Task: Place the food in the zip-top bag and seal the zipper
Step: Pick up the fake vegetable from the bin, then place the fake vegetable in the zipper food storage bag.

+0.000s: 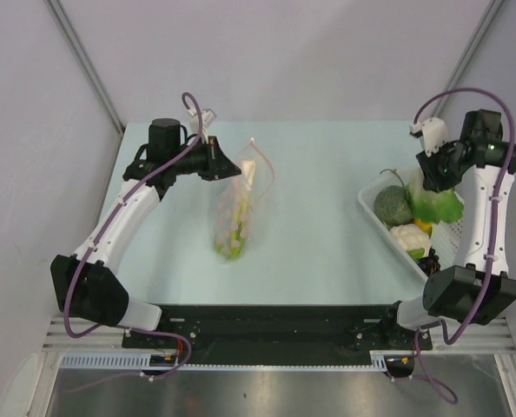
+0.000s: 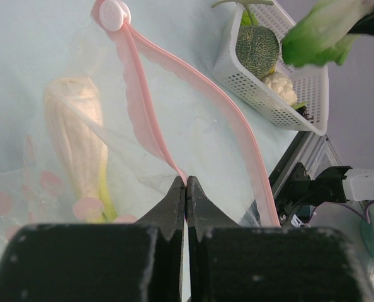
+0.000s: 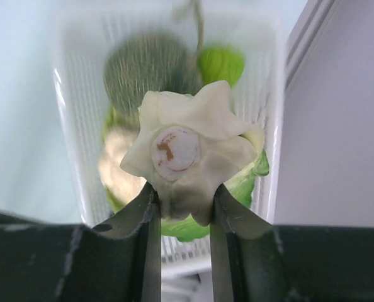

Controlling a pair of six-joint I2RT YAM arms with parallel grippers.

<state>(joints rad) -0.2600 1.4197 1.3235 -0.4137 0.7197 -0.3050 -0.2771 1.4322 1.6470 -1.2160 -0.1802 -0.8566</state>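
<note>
The clear zip-top bag point(image 1: 241, 208) hangs from my left gripper with a white-green leek point(image 1: 234, 230) and a pale piece point(image 1: 249, 168) inside. My left gripper point(image 1: 227, 165) is shut on the bag's mouth edge. In the left wrist view its tips point(image 2: 186, 186) pinch the pink zipper strip point(image 2: 148, 116). The mouth gapes open, the other strip point(image 2: 250, 154) curves apart, and the leek point(image 2: 80, 148) shows through the plastic. My right gripper point(image 1: 433, 178) is shut on a leafy green toy vegetable point(image 1: 438, 207) above the basket. Its pale stem end point(image 3: 187, 154) sits between the fingers, gripper point(image 3: 182, 201).
A white latticed basket point(image 1: 368, 201) stands at the right with a netted green melon point(image 1: 393, 206), a white cauliflower point(image 1: 409, 236) and dark grapes point(image 1: 432, 261). The basket point(image 2: 262, 104) also shows in the left wrist view. A round zipper slider point(image 2: 114, 14) sits at the strip's far end.
</note>
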